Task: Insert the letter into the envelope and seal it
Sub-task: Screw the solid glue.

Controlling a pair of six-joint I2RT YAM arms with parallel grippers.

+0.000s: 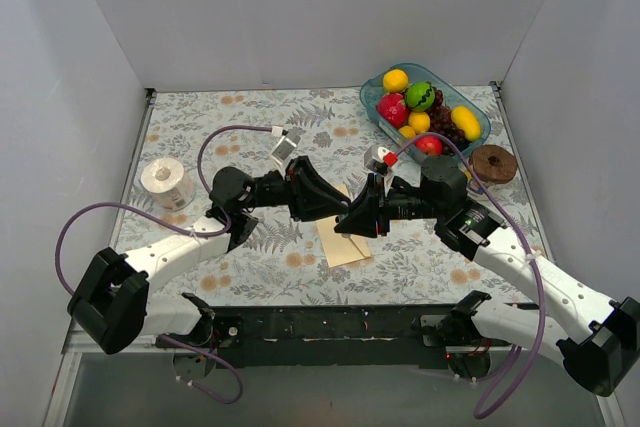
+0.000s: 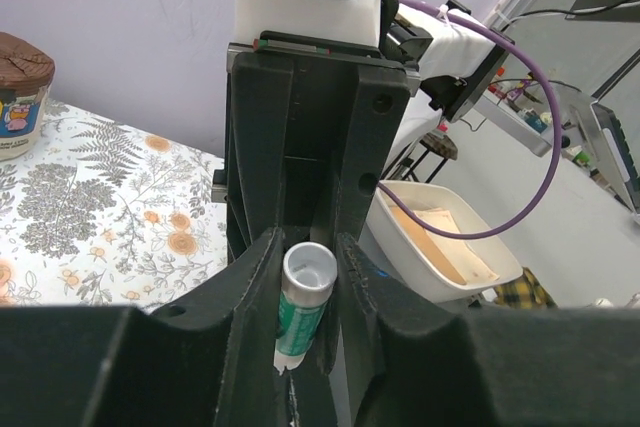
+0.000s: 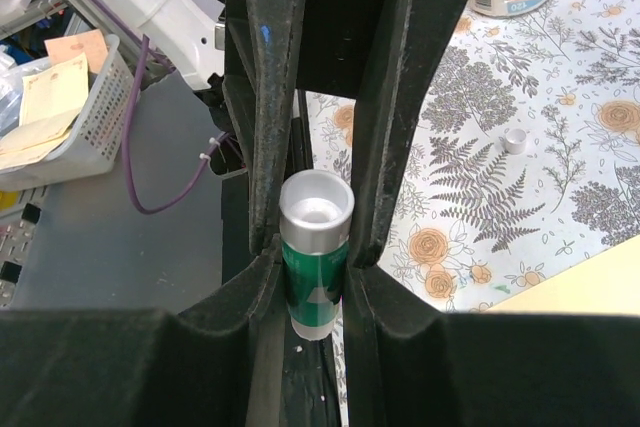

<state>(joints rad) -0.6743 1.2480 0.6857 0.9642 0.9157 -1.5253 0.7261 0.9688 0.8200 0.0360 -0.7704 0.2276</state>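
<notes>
As both arms reach inward, their fingers grip one glue stick

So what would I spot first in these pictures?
The left gripper and right gripper meet mid-table, both pinching one green glue stick. After that, your eye goes to the blue tray of bright fruit at the back right corner.
</notes>
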